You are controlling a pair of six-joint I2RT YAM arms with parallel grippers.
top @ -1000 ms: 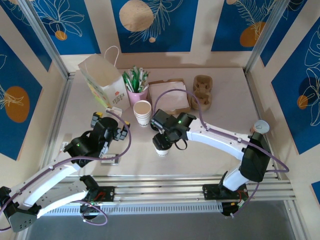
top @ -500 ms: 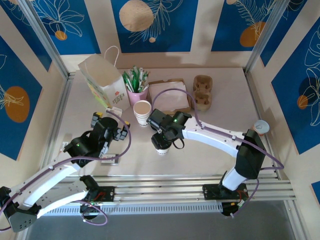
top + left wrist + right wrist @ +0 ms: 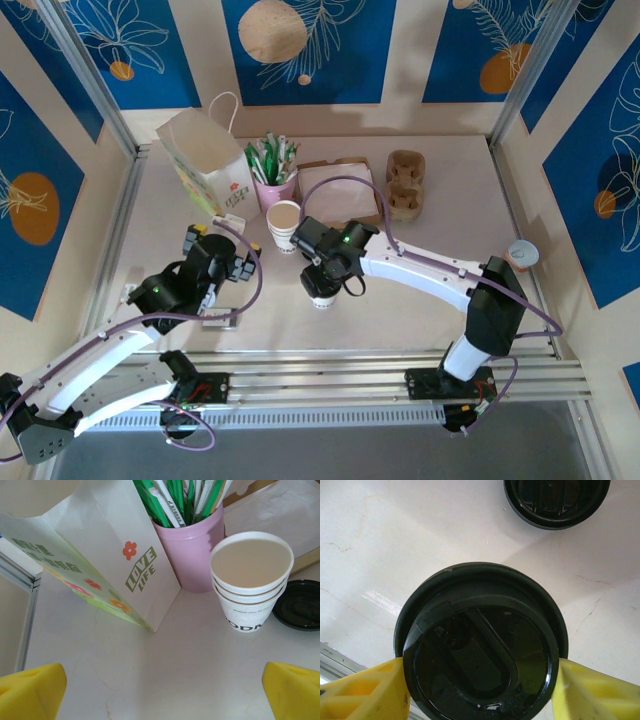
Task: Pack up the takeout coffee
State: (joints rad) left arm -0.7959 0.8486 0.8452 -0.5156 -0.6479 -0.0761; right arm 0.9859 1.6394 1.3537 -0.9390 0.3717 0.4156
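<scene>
Plainly, the coffee (image 3: 321,297) stood upright near the table's (image 3: 440,240) centre, at 5 o'clock from the stack of cups (image 3: 285,226). The right gripper (image 3: 325,278) pinched it from above. In the wrist view its yellow fingers (image 3: 362,692) pressed the rim of the black lid (image 3: 480,642) at 4 and 8 o'clock. A spare lid (image 3: 555,500) lay flat at 1 o'clock, well apart.

The left gripper (image 3: 216,250) hung spread wide and empty at 10 o'clock from the coffee, facing the bag (image 3: 205,160).

The paper cup probably was light, with soft walls that would dent under a hard squeeze. The plastic lid looked glossy, so likely slippery, and might pop off if it alone bore the weight. The safest hold seemed to be just under the lid, where the rolled rim stiffens the cup, keeping it upright.
</scene>
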